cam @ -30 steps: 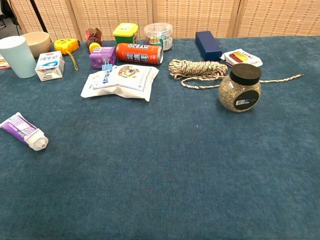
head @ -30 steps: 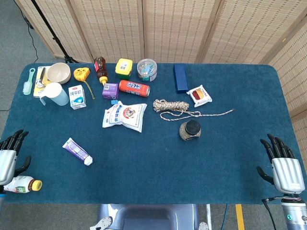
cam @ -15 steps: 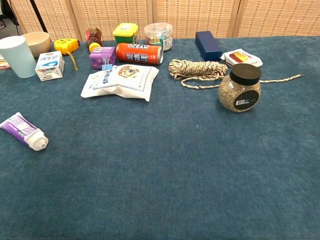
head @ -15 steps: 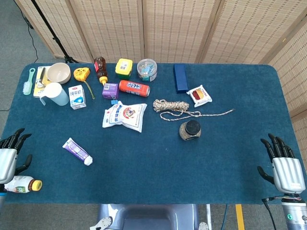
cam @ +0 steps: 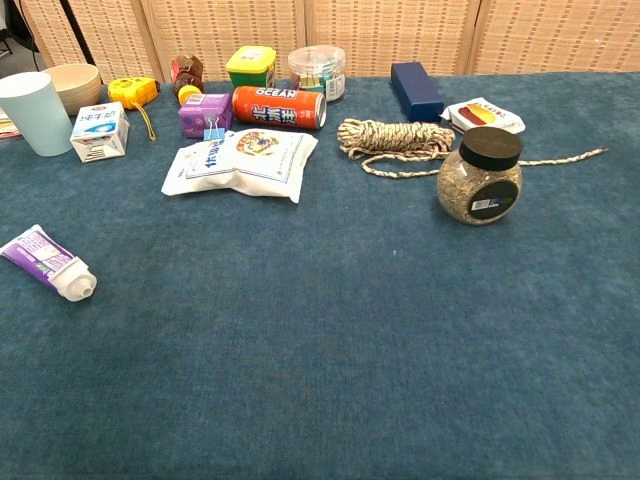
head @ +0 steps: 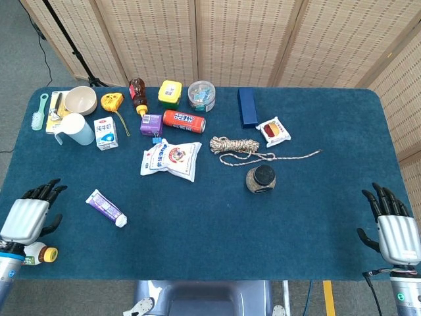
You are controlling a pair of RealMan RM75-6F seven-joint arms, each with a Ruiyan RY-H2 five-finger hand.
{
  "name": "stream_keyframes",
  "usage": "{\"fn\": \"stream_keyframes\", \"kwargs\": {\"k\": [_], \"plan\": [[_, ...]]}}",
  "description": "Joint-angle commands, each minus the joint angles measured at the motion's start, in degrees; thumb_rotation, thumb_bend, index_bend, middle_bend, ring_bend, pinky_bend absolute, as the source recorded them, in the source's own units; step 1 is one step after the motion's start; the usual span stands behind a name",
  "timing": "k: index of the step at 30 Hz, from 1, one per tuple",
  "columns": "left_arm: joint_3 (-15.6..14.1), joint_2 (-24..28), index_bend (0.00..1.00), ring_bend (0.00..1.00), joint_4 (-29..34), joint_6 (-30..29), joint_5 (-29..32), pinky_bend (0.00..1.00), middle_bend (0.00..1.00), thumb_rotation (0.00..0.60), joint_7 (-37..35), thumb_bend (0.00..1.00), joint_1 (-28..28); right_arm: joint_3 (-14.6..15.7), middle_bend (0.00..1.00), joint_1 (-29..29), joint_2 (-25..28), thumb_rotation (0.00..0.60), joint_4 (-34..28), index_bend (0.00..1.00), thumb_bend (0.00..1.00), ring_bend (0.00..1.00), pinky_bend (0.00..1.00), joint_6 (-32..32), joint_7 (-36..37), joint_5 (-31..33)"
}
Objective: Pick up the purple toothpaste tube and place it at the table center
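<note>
The purple and white toothpaste tube [head: 105, 207] lies flat on the blue table, left of the middle, cap toward the front right; in the chest view the toothpaste tube [cam: 47, 262] is at the far left. My left hand [head: 29, 216] hovers over the table's front left corner, left of the tube and apart from it, fingers spread and empty. At the front right edge my right hand [head: 395, 230] is spread with nothing in it. Neither hand shows in the chest view.
A small yellow-capped bottle [head: 36, 253] lies by my left hand. Further back are a white snack bag [head: 172, 159], a rope coil [head: 235, 145], a black-lidded jar [head: 261, 178], a milk carton [head: 106, 132], a cup [head: 77, 129] and a red can [head: 184, 120].
My left hand has moved right and onto the table's front left corner, closer to the tube. My right hand has slid slightly back and right. The tube has not moved.
</note>
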State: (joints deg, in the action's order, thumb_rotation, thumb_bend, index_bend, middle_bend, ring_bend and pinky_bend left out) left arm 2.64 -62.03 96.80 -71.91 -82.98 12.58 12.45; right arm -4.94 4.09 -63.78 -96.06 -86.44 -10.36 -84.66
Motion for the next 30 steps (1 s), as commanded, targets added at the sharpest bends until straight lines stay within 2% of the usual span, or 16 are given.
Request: {"fn": "stream_keyframes", "kwargs": {"k": [1,5,9,13,20,30], "plan": [[0.0,0.4,0.18,0.18,1.2,4.4,0.4,0.25,0.13,0.600,1.6,0.35,3.3,0.0,0.05,-0.2,0.1,0.600,-0.1,0.13,0.25,0.09,0.19,-0.1,0.1,0.1],[0.2,-0.5,0.17,0.17,1.0,7.3,0.9,0.25,0.12,0.598,2.8,0.33,5.5,0.1,0.05,-0.4,0.2,0.600,-0.2,0.13,0.25,0.09,0.19,-0.3,0.1,0.3],[0.1,-1.3,0.16,0.15,0.4,8.6,1.2,0.25,0.12,0.560,4.8,0.31,6.6,0.1,0.05,-0.5,0.3,0.600,-0.4,0.13,0.25,0.09,0.19,-0.4,0.0,0.3],[-0.6,-4.6,0.15,0.14,-1.2,12.7,2.2,0.24,0.11,0.537,7.9,0.31,9.1,0.2,0.05,-1.0,0.6,0.600,-0.8,0.13,0.25,0.09,0.19,-1.0,-0.1,0.3],[-1.1,-6.8,0.10,0.11,-2.4,13.9,4.3,0.23,0.07,0.510,10.4,0.31,10.0,0.2,0.05,-1.3,0.9,0.600,-1.2,0.13,0.25,0.09,0.19,-1.3,0.0,0.5],[-1.5,-11.5,0.09,0.09,-4.9,14.0,8.5,0.23,0.06,0.483,15.5,0.31,10.8,0.3,0.05,-1.7,1.2,0.600,-1.3,0.13,0.25,0.09,0.19,-1.7,0.7,0.2]]}}
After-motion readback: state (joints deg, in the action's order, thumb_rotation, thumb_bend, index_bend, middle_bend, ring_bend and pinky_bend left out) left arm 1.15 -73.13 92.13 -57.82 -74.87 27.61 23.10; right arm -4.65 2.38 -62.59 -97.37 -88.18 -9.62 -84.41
